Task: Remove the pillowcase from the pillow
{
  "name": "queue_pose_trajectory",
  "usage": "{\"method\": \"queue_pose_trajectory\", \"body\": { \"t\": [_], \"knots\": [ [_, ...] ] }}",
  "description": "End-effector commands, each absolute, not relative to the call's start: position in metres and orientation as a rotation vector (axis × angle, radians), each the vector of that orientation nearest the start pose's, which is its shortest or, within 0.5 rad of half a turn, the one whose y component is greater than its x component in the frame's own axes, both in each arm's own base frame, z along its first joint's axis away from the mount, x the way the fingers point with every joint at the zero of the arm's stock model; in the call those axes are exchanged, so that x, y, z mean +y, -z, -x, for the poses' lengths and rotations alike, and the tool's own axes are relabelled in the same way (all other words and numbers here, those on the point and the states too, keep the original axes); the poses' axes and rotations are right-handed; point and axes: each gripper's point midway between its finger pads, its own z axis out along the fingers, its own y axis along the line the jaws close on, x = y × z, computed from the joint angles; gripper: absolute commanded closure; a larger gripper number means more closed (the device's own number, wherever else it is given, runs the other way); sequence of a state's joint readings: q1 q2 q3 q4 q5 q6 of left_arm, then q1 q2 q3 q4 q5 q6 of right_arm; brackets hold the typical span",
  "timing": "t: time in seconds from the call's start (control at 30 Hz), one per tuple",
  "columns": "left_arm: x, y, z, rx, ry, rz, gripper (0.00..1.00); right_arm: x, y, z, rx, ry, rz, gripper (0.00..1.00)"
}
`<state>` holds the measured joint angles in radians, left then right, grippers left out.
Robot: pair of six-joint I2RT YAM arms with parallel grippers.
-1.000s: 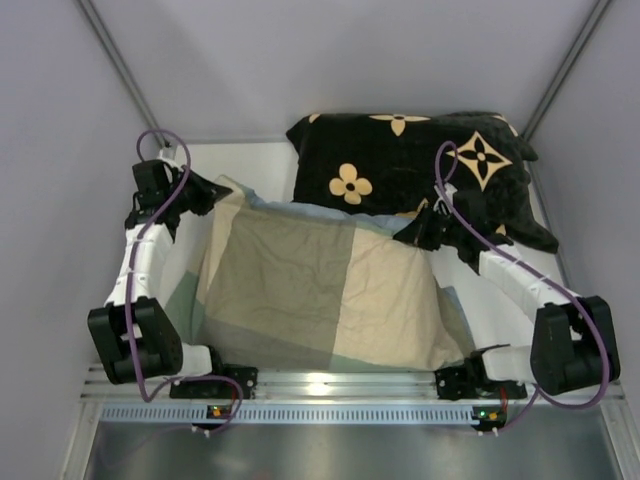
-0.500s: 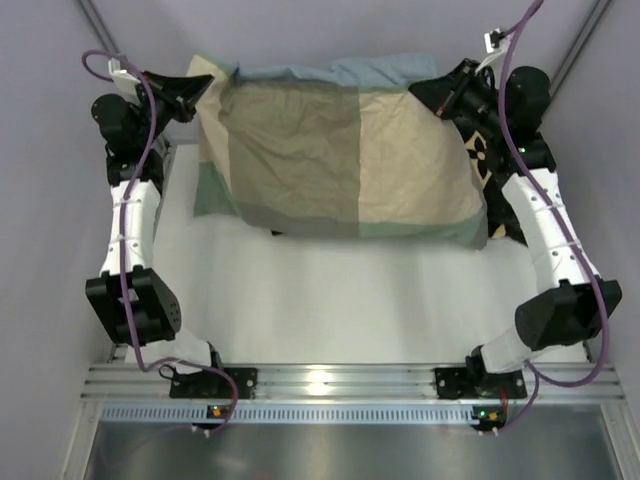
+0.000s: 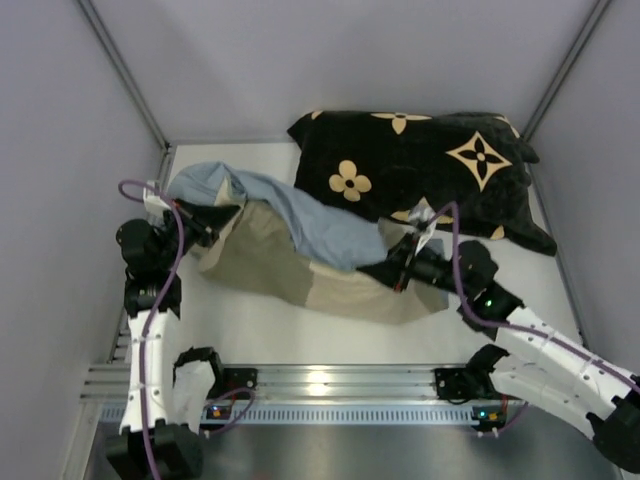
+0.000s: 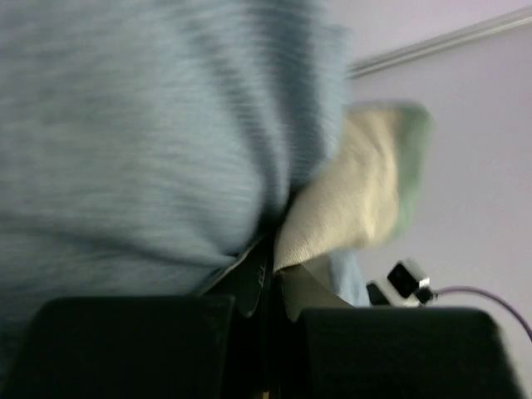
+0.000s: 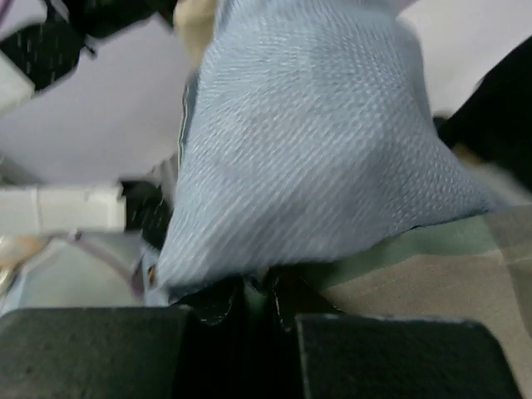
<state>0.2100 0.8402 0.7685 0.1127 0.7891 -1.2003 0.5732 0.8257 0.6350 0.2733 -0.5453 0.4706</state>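
Nearest the arm bases, a bare strip of the worktop (image 3: 300, 335) runs along the front. Just beyond it the pillowcase (image 3: 330, 285) hangs in the air between the two tools. Its beige and olive face hangs above the surface, and its grey-blue face is folded over the top from the left.

The left tool (image 3: 225, 210) is clamped shut on a pinch of fabric at the case's left end; its wrist view shows blue and beige layers bunched between the jaws. The right tool (image 3: 388, 272) is closed on the grey-blue cloth at the right end. No cream knit of the pillow shows anywhere, and the case looks empty.

Farther back, the black cushion (image 3: 420, 160) lies against the far wall, its front edge showing just behind the case.

The risks, as I judge them:
- Both pinches take only thin, gathered cloth, so a sharp pull could let it slide free.
- With the case doubled over itself, its opening may be trapped.
- The right tool works close to the cushion and could drag or snag it.
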Motion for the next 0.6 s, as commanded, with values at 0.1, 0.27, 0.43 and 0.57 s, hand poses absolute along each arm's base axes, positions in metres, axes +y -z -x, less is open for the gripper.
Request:
{"method": "queue_pose_trajectory", "body": {
  "t": [0.1, 0.27, 0.43, 0.57],
  "knots": [
    [-0.103, -0.274, -0.230, 1.786, 1.275, 0.580, 1.00, 0.285, -0.208, -0.119, 1.653, -1.251, 0.649, 1.00],
    [-0.102, -0.247, -0.213, 1.911, 1.151, 0.626, 0.91, 0.279, -0.146, -0.088, 1.864, -1.209, 0.621, 1.00],
    [-0.080, -0.270, -0.204, 1.852, 0.935, 0.602, 0.01, 0.264, -0.080, -0.070, 2.080, -1.125, 0.516, 1.00],
    [-0.032, -0.308, -0.188, 1.709, 0.623, 0.749, 0.01, 0.261, -0.059, -0.056, 2.155, -1.062, 0.471, 1.00]
  ]
}}
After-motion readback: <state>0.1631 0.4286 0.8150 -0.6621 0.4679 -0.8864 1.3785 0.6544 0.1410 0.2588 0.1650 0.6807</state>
